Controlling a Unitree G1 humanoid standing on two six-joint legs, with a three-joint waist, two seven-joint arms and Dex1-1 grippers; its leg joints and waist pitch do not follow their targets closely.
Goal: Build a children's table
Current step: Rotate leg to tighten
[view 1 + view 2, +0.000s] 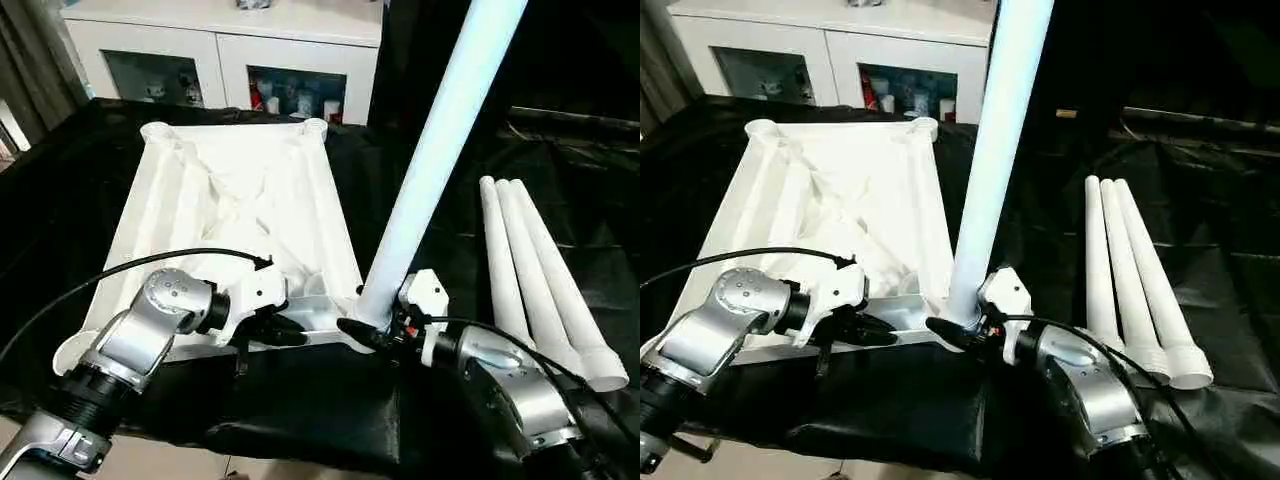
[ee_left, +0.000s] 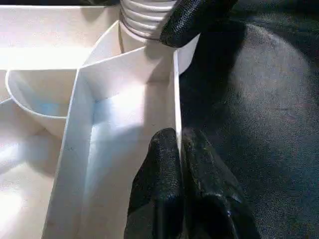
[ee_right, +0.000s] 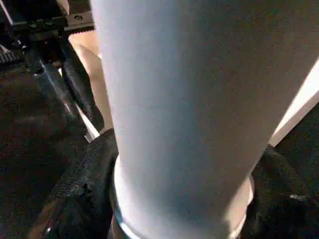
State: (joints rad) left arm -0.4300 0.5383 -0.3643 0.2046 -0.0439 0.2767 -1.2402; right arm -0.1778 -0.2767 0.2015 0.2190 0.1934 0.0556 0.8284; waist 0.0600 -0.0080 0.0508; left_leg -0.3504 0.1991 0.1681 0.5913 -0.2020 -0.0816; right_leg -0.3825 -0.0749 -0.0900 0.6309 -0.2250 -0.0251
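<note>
The children's table top (image 1: 230, 200) lies upside down on black cloth, ribs and round corner sockets facing up. One white leg (image 1: 440, 150) stands upright in the near right corner socket. My right gripper (image 1: 375, 325) wraps that leg's base, one black finger (image 3: 84, 189) on each side, pressed against it. My left gripper (image 1: 285, 330) is at the near edge, to the left of the leg. Its fingers (image 2: 159, 179) are pinched on the thin rim wall (image 2: 177, 99). The leg's ribbed end (image 2: 142, 20) shows in the socket.
Three spare white legs (image 1: 530, 270) lie side by side on the cloth to the right. A white glass-door cabinet (image 1: 220, 40) stands behind the table top. The cloth's front edge runs just below both arms.
</note>
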